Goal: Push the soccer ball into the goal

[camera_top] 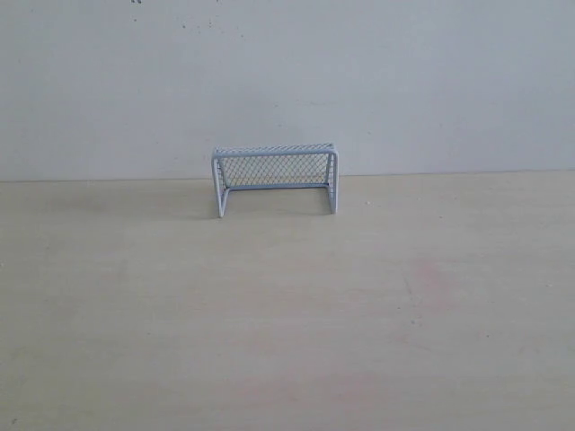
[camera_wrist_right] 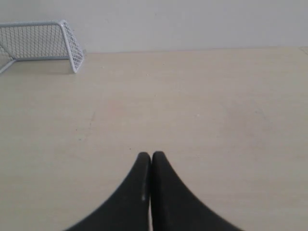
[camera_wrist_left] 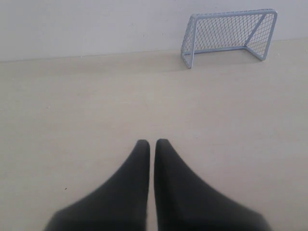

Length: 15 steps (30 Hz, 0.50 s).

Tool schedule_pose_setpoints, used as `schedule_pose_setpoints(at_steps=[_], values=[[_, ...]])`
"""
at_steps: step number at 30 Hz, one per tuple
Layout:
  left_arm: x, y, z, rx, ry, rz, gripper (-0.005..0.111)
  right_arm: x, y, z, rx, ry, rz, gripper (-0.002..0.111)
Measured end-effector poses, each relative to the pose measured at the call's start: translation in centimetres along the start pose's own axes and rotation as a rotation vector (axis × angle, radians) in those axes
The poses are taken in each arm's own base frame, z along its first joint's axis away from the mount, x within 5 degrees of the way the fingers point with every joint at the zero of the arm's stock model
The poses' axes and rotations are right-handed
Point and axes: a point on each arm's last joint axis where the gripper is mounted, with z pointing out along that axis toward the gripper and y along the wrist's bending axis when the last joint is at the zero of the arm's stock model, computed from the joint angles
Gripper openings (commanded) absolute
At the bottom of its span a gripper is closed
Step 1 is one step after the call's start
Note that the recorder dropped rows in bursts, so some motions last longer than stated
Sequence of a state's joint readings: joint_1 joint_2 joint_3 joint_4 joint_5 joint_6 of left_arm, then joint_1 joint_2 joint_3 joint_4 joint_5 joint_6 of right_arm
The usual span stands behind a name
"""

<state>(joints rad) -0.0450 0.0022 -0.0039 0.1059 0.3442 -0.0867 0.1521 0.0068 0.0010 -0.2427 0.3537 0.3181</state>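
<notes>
Exterior view: the goal (camera_top: 274, 153) is recorded standing upright on the pale wood-grain worktop (camera_top: 287, 314). It is at the far edge, roughly central in the view and just in front of the plain light wall (camera_top: 287, 72). The open mouth is turned toward the camera. The frame is pale grey-white tube, wider than tall, with mesh stretched over the back and top. Both posts are seated on the worktop.

Left wrist view: the left claw (camera_wrist_left: 152, 142) is seen over bare worktop. Its two dark fingers (camera_wrist_left: 130, 192) are drawn almost together, with only a thin slit of worktop showing between them. Nothing is pinched. The goal (camera_wrist_left: 233, 13) is seen well apart from the fingertips, ahead of the claw, with its mouth viewed at an angle and one side net visible.

Right wrist view: the right claw (camera_wrist_right: 151, 155) is likewise over bare worktop. Its fingers (camera_wrist_right: 168, 197) are pressed together at the tips and nothing is held. The goal (camera_wrist_right: 33, 23) is seen well apart from it, against the wall and partly cut off by the picture edge.

Soccer ball: its position cannot be told from the three views.
</notes>
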Motion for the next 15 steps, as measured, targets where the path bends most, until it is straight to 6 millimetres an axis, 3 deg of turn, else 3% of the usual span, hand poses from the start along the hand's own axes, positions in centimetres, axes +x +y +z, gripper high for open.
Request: schedule_pose_setpoints(at_steps=[15], values=[[0.0, 0.0, 0.0, 0.0, 0.0, 0.0, 0.004, 0.15, -0.06, -0.01, 0.007, 0.016, 0.05, 0.0]])
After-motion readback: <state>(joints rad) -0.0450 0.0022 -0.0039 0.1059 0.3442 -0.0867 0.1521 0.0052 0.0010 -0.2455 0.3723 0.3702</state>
